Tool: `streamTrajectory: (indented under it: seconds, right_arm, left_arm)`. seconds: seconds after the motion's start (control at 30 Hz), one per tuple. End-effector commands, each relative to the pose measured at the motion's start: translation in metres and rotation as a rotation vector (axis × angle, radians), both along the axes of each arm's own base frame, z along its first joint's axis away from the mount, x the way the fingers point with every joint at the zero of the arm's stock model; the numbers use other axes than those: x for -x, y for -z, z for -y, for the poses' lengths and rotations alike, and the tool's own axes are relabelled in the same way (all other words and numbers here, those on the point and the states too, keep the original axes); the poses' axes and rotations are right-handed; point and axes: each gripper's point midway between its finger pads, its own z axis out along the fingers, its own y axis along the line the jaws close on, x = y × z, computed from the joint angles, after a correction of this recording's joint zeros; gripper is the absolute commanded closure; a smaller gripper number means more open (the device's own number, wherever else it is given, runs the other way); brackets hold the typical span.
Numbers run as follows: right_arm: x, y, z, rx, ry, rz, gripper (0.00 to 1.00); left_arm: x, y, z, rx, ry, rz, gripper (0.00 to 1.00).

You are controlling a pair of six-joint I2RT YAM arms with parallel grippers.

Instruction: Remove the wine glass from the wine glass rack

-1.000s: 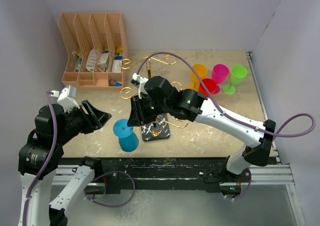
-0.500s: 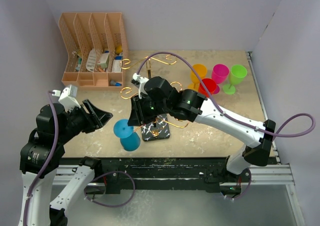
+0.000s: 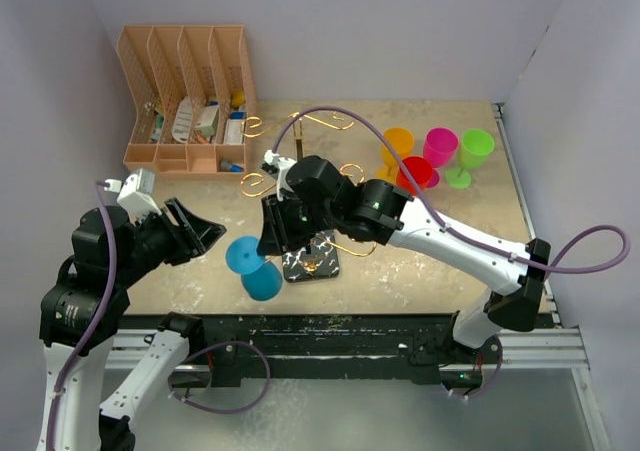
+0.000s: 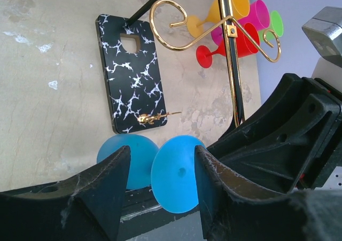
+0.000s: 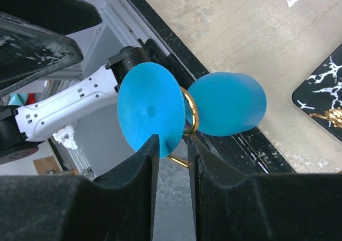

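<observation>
Near the bench's [image 3: 470, 211] front edge, the blue wine glass [image 3: 250, 268] hangs upside down on a hook of the wine glass rack [image 3: 312, 261], its stem hidden behind its foot. The right fingers [image 5: 133, 198] sit nearly together at that foot; whether they pinch anything I cannot tell. The left fingers [image 4: 101, 193] stand spread beside it. From above, the right arm [image 3: 440, 236] covers the rack's pole; coloured glasses [image 3: 436, 146] stand behind.

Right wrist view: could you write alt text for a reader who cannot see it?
A blue wine glass hangs upside down by its stem in a curled gold hook of the wine glass rack, its foot towards the camera. The right gripper sits just below the foot, fingers slightly apart. Behind is the tan table.
</observation>
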Motion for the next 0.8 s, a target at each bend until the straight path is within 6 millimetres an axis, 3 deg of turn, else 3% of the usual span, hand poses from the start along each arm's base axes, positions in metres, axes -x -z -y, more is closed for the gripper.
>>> streamTrajectory:
  seconds: [0.0, 0.3, 0.77]
  right_arm:
    - [0.013, -0.027, -0.014, -0.105, -0.066, 0.015, 0.69]
    - [0.017, -0.028, -0.021, -0.125, -0.089, 0.005, 0.69]
    - [0.002, -0.01, -0.03, -0.083, -0.019, 0.006, 0.67]
  left_arm:
    - [-0.006, -0.008, 0.004, 0.021, 0.011, 0.034, 0.46]
    - [-0.006, -0.008, 0.007, 0.035, 0.02, 0.034, 0.46]
    - [-0.003, -0.012, 0.009, 0.058, 0.032, 0.047, 0.46]
